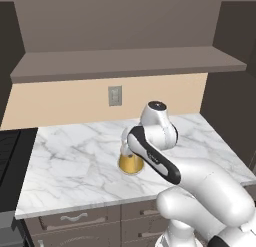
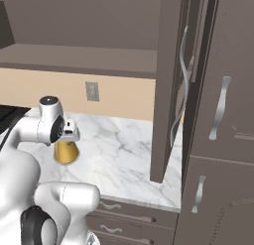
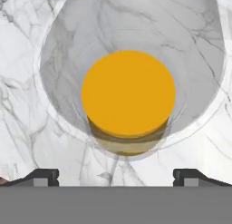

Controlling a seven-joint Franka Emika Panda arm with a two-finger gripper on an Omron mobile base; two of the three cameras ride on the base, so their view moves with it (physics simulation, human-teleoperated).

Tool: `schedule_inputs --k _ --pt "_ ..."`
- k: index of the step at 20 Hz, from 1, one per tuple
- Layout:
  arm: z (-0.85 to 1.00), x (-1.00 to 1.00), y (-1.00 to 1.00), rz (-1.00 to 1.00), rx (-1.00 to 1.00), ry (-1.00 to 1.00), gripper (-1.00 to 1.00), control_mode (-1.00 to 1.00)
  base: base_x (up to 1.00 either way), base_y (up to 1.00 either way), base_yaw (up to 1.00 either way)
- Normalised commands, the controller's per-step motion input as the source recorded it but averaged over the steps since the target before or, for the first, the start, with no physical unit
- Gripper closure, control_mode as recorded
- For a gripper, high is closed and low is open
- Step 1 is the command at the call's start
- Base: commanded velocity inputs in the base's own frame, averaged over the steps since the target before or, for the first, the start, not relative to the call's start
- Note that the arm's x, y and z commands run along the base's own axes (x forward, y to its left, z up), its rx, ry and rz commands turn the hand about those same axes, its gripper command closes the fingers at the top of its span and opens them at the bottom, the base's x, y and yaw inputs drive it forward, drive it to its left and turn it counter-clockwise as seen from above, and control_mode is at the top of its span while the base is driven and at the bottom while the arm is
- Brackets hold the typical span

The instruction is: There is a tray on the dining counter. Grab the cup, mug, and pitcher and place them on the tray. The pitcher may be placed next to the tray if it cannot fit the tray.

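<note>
Clear glass pitcher (image 3: 128, 96) with orange liquid sits directly under the gripper (image 3: 116, 175), whose fingers (image 3: 43, 177) are spread wide, holding nothing.

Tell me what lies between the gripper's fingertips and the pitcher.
Nothing: in the hand view the open gripper looks straight down on the pitcher, with just bare marble counter around it.

Even, flat rendered light is filling all views; no glare. Counter (image 1: 75, 161) is reading bright, shelf (image 1: 125, 66) and cabinets (image 2: 218, 115) staying dim. Pitcher (image 3: 129, 98) is looming close, glass walls distorting the marble veins behind. Edges are looking slightly pixelated.
</note>
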Motion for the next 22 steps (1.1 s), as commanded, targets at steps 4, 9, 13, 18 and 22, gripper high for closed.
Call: schedule_inputs --k 4,9,13,18,22 --pt "0.00 -0.19 0.06 -0.05 0.01 0.00 -1.00 -1.00 0.00 0.00 0.00" --pt "0.00 -0.16 0.02 -0.10 0.01 0.00 -1.00 -1.00 0.00 0.00 0.00" --pt "0.00 0.00 0.00 -0.11 0.00 0.00 -1.00 -1.00 0.00 0.00 0.00" --pt "0.00 0.02 0.00 -0.06 0.00 0.00 -1.00 -1.00 0.00 0.00 0.00" --pt "0.00 0.11 0.01 -0.01 0.00 0.00 -1.00 -1.00 0.00 0.00 0.00"
